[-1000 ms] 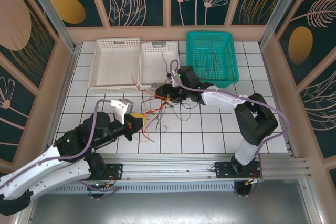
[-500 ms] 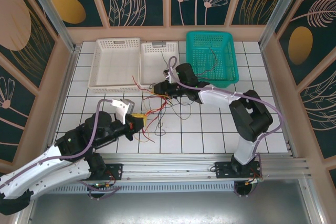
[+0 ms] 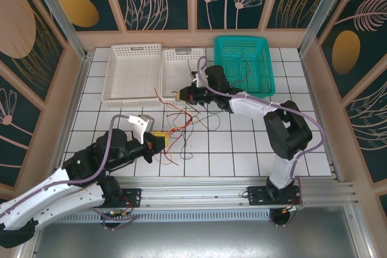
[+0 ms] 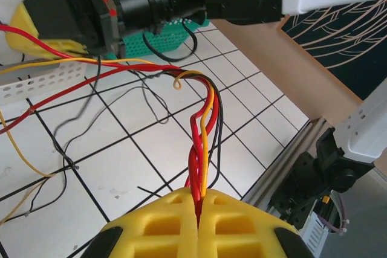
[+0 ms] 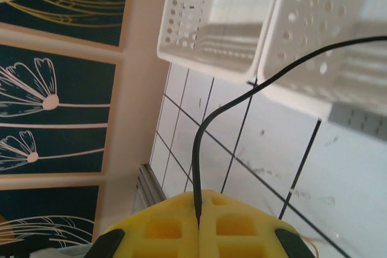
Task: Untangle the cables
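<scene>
Cables (image 3: 181,126) are lying in a loose tangle on the white tiled table (image 3: 254,149), between the two grippers.

Left gripper (image 3: 162,140) is held high over the near-left part of the table. Its jaws are pressed together, pinching a twisted bundle of red, yellow and black strands. In the left wrist view the bundle (image 4: 198,161) is rising out of the seam between the yellow pads (image 4: 157,225), then fanning out toward the right arm.

Right gripper (image 3: 183,95) is reaching across to the near edge of the smaller white basket (image 3: 181,64). Its jaws are closed on a single black cable. In the right wrist view that black cable (image 5: 195,173) is coming out of the pad seam and arcing up past a basket corner.

Larger white basket (image 3: 130,74) is standing right beside the smaller one, on its left. Teal basket (image 3: 242,83) is sitting to their right, holding a few thin strands. More strands are trailing loose on the tiles near the left gripper.
</scene>
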